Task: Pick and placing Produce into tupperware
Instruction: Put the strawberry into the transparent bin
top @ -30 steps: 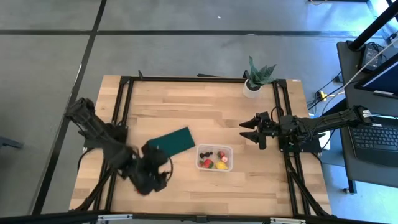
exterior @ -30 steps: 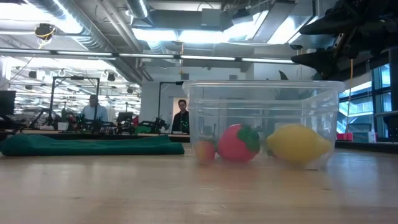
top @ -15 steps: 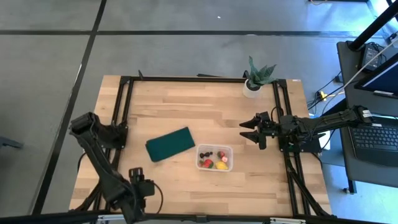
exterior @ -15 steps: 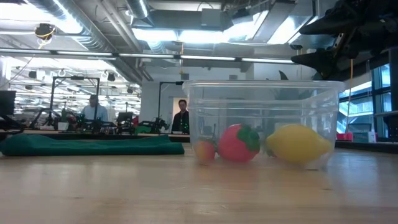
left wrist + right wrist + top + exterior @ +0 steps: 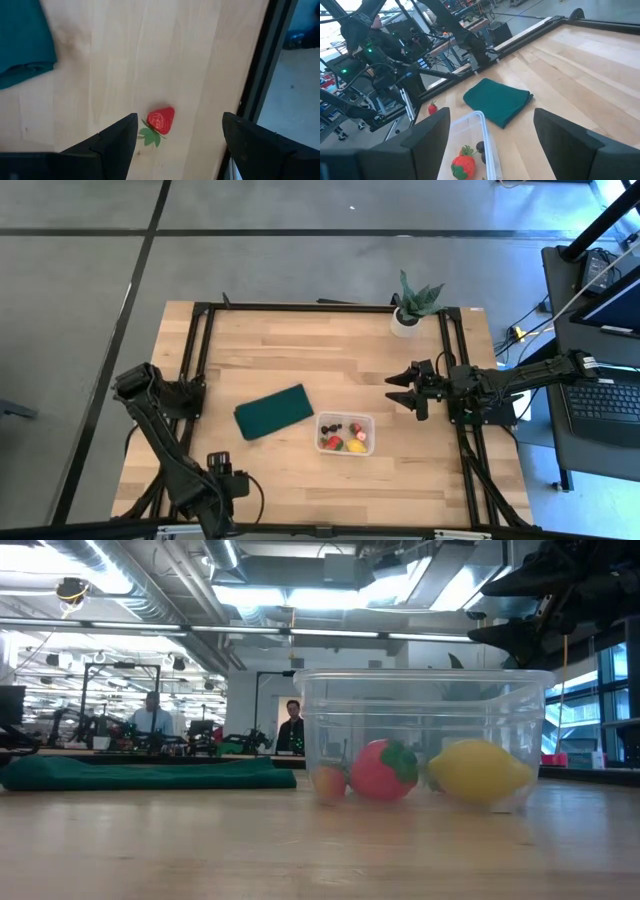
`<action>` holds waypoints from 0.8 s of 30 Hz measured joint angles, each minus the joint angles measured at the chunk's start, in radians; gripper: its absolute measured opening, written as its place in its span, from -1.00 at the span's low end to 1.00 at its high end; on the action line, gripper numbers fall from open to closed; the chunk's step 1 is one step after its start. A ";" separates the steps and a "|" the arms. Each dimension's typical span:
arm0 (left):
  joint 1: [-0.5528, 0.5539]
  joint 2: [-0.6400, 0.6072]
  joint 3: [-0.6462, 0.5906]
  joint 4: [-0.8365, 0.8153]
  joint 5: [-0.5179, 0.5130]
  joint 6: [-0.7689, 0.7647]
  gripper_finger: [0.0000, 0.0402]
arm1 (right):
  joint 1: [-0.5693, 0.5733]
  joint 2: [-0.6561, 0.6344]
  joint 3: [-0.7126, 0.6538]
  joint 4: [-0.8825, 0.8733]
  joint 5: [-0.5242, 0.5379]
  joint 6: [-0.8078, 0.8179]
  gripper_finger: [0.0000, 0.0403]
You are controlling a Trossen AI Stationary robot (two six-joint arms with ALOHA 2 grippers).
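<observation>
Red against the pale wood, a lone strawberry (image 5: 161, 120) lies on the table (image 5: 340, 350) near its front left edge; your left gripper (image 5: 180, 145) hangs over it with its fingers spread wide and nothing between them, the berry showing in the gap but untouched. In the high view that left gripper (image 5: 222, 490) sits low at the table's near left corner. The tub (image 5: 345, 432) stands right of centre, just right of the green pad (image 5: 273, 411), and already holds a strawberry (image 5: 385, 769), a lemon (image 5: 480, 771) and a few smaller pieces, among them dark berries (image 5: 338, 427). From table height the tub (image 5: 425, 735) is upright with the pad (image 5: 145, 774) off to its left. Your right gripper (image 5: 402, 391) waits above the table's right side, far of the tub, fingers parted and empty. A potted plant (image 5: 413, 304) stands at the far edge. People show in the room beyond.
</observation>
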 joint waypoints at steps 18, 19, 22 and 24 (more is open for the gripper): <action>0.000 0.000 -0.193 0.080 0.128 0.278 0.39 | 0.000 0.000 0.000 0.000 0.000 -0.022 0.44; 0.000 0.000 -0.207 0.103 0.128 0.288 0.39 | 0.000 0.000 0.000 0.000 0.000 -0.022 0.44; 0.000 0.000 -0.240 0.139 0.128 0.315 0.39 | 0.000 0.000 0.000 0.000 0.000 -0.021 0.44; 0.000 0.000 -0.256 0.167 0.129 0.331 0.39 | 0.000 0.000 0.000 0.000 0.000 -0.021 0.44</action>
